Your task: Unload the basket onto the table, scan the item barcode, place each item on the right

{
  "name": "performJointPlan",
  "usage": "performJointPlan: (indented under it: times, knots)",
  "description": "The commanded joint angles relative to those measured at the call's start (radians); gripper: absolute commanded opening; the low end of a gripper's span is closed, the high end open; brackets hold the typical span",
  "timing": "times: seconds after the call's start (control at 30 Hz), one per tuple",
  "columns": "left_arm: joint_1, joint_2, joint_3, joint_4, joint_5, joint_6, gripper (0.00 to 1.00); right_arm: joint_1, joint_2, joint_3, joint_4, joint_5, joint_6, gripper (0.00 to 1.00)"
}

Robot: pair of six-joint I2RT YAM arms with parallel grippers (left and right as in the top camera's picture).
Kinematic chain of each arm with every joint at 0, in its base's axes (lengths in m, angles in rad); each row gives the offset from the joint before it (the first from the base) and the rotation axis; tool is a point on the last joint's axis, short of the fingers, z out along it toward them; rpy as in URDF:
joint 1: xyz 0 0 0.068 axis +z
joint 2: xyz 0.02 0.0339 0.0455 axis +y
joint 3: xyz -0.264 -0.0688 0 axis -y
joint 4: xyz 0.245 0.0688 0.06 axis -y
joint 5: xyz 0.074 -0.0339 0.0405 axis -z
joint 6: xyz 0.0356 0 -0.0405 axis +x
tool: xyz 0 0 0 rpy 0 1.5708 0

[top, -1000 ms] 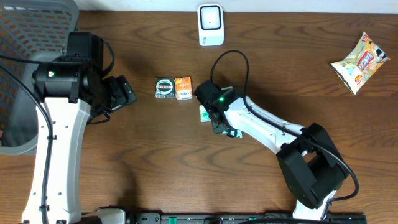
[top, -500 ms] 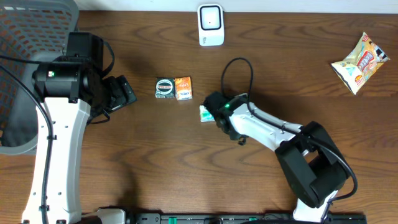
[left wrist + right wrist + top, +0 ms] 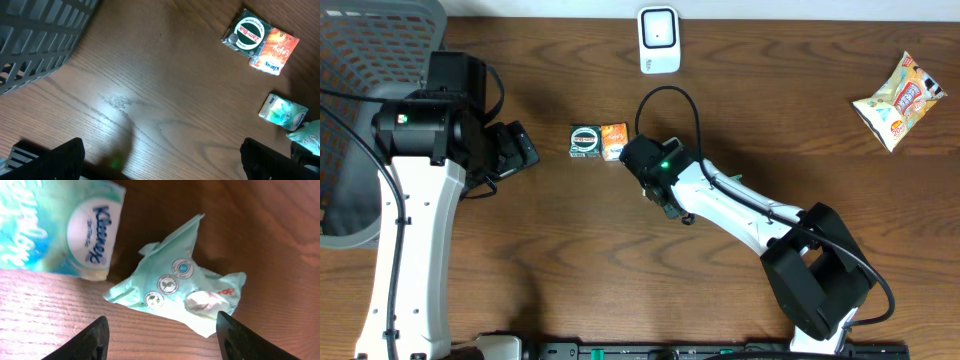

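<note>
In the right wrist view a crumpled mint-green packet (image 3: pixel 175 290) lies on the wood just ahead of my right gripper (image 3: pixel 167 342). That gripper is open with nothing between its fingers (image 3: pixel 95 340). A Kleenex tissue pack (image 3: pixel 65 225) lies just left of the packet. In the overhead view the right gripper (image 3: pixel 655 185) hangs over both and hides them. The white scanner (image 3: pixel 659 40) stands at the table's back middle. My left gripper (image 3: pixel 525 150) hovers open and empty at the left. The left wrist view shows the Kleenex pack (image 3: pixel 282 111).
A green Zam-Buk box (image 3: pixel 586 141) and an orange box (image 3: pixel 614 141) lie side by side just left of the right gripper. A snack bag (image 3: pixel 900 100) lies at the far right. A grey basket (image 3: pixel 370 60) fills the back left corner.
The right gripper swung right and toward the front, then back left, and now sits over the tissue packs. Its jaws widened slightly early on. The left arm has not moved.
</note>
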Motion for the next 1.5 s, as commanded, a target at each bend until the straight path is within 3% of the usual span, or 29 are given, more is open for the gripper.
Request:
performJointPlan:
  times: [0.0, 0.53, 0.57, 0.67, 0.83, 1.17, 1.3, 1.47]
  knots:
    - [0.001, 0.005, 0.001, -0.006, -0.006, -0.009, 0.98, -0.007, 0.005, -0.034, 0.015, -0.01, -0.033, 0.63]
    - [0.001, 0.005, 0.001, -0.006, -0.006, -0.009, 0.98, -0.104, 0.005, -0.229, 0.254, -0.002, -0.153, 0.62]
    - [0.0, 0.005, 0.001, -0.006, -0.006, -0.009, 0.97, -0.116, 0.005, -0.237, 0.267, -0.034, -0.172, 0.59]
    - [0.001, 0.005, 0.001, -0.006, -0.006, -0.009, 0.98, -0.148, 0.005, -0.241, 0.276, -0.121, -0.179, 0.29]
    - [0.001, 0.005, 0.001, -0.006, -0.006, -0.009, 0.98, -0.204, 0.004, -0.186, 0.251, -0.337, -0.164, 0.02]
    - [0.001, 0.005, 0.001, -0.006, -0.006, -0.009, 0.98, -0.366, 0.004, 0.14, -0.035, -0.97, -0.224, 0.01]
    - [0.001, 0.005, 0.001, -0.006, -0.006, -0.009, 0.98, -0.433, 0.007, 0.14, -0.036, -1.266, -0.267, 0.01]
    - [0.0, 0.005, 0.001, -0.006, -0.006, -0.009, 0.98, -0.504, 0.018, 0.047, -0.019, -1.429, -0.267, 0.01]
